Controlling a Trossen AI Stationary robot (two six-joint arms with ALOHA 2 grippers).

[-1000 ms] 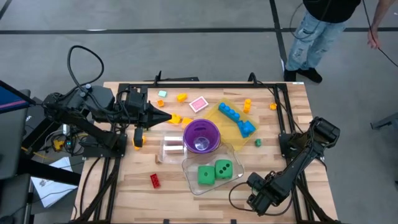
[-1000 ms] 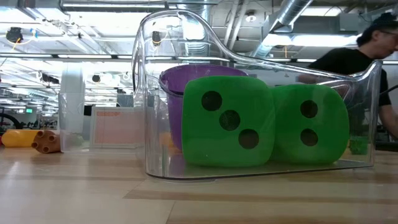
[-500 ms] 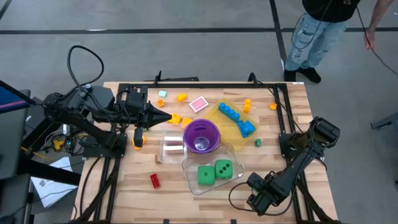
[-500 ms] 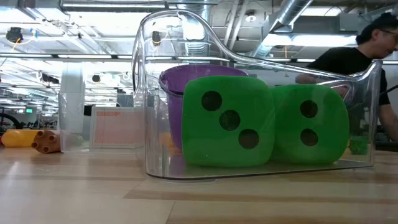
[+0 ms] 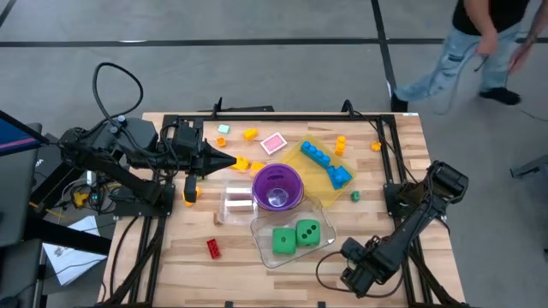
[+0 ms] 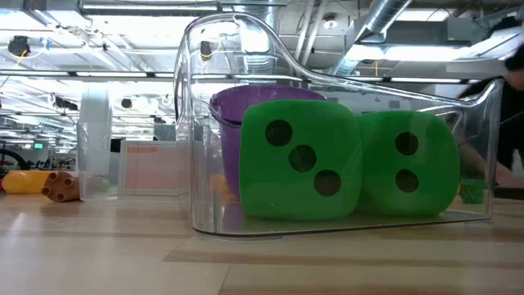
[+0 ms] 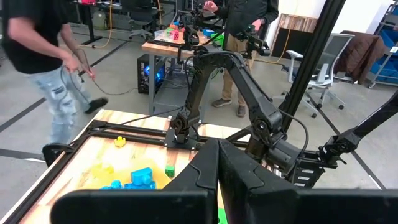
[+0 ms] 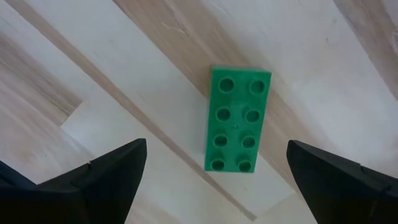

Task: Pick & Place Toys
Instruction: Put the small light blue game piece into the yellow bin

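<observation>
Studded rectangular green brick (image 8: 236,120), woodgrain tabletop (image 8: 124,74)

1. Light was bright and even over the table (image 5: 257,257) in the high view — shadows under the toys were faint and short.
2. In the low view, ceiling lamps (image 6: 246,10) behind blew out to white, and glare streaked the clear tub (image 6: 205,123).
3. The dice (image 6: 299,160) were sharp; the room behind was soft.
4. A person (image 5: 479,47) at the high view's far edge was smeared by motion blur.
5. The right wrist view was crisp on the green brick (image 8: 237,119) — its own fingers (image 8: 99,177) were dark and blurred.
</observation>
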